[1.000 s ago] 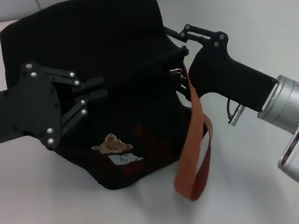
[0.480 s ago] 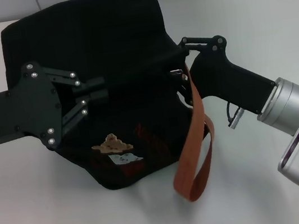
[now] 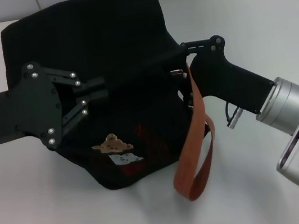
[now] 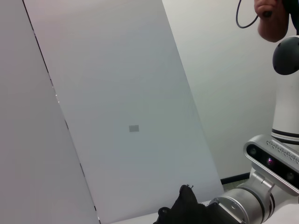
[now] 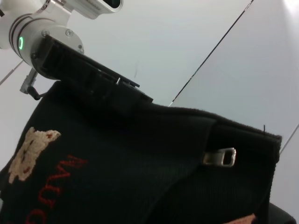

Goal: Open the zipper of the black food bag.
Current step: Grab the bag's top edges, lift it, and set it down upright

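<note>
Right gripper (image 3: 181, 52) moved closer against black food bag (image 3: 101, 57).

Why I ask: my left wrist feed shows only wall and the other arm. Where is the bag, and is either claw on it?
Observer: The head view shows the black bag lying on the table, with the left claw over its middle.
Operator: And the right claw?
Observer: The right claw is at the bag's right edge, just above the orange strap.
Operator: Any metal tab near it?
Observer: Yes, a small silver tab shows on the bag in the right wrist view. I cannot tell whether it is the zip pull.
</note>
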Available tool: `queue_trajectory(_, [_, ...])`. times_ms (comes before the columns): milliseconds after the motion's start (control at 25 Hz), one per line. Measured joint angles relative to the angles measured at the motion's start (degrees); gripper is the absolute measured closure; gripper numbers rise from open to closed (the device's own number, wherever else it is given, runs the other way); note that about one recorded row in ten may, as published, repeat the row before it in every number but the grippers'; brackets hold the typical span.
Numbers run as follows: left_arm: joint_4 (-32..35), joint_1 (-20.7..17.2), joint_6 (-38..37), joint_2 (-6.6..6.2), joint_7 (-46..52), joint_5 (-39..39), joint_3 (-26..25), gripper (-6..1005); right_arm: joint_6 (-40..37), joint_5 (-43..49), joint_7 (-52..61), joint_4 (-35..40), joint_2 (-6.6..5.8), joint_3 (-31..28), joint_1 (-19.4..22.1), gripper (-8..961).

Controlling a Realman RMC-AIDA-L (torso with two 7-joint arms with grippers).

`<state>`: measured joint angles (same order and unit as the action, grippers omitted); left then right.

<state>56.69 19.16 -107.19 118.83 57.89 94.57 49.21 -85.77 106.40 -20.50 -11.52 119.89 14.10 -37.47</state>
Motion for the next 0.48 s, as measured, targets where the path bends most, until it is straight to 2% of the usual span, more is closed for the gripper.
queue_trajectory(480, [-0.12, 0.0, -0.04, -0.09, 0.03, 0.03, -0.27, 915, 0.15, 0.57, -0.07, 0.0, 0.0, 0.05, -0.05, 955])
